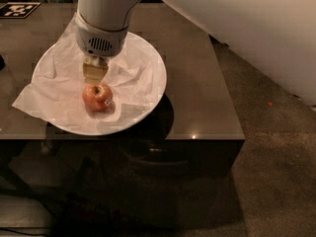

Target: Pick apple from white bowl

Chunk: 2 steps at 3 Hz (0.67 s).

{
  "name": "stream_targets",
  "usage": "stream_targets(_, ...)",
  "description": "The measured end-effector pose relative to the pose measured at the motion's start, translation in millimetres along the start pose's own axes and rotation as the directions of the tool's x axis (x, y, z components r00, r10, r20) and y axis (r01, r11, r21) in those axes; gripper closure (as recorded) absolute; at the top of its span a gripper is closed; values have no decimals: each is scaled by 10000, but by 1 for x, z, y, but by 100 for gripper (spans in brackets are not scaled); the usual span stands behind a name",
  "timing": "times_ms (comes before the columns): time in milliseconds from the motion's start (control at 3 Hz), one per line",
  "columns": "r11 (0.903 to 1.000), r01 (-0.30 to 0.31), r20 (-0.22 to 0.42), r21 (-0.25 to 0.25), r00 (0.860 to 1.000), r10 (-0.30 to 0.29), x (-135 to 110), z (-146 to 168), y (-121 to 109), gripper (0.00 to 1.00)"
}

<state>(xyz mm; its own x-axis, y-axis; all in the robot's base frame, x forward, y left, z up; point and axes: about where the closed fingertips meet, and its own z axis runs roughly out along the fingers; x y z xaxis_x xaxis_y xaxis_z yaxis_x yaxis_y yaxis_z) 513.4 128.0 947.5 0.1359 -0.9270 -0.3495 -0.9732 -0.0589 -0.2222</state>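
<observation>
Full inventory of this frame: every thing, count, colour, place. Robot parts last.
small round red-orange apple: one, stickered, on the paper in the bowl
wide shallow white bowl: one, table's left half
crumpled white tissue paper: one sheet, lining the bowl, spilling past its left rim
dark glossy table: one, under the bowl
black-and-white square marker: one, table's far left corner
grey-brown floor: right and front
white robot arm: one, from upper right
hand: one, tan-tipped, just above the apple
</observation>
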Motion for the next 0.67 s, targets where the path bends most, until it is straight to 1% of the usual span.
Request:
stream_targets(333,10000,0,0,0,10000,0,0,0,0,81)
stream_targets(667,10000,0,0,0,10000,0,0,0,0,59)
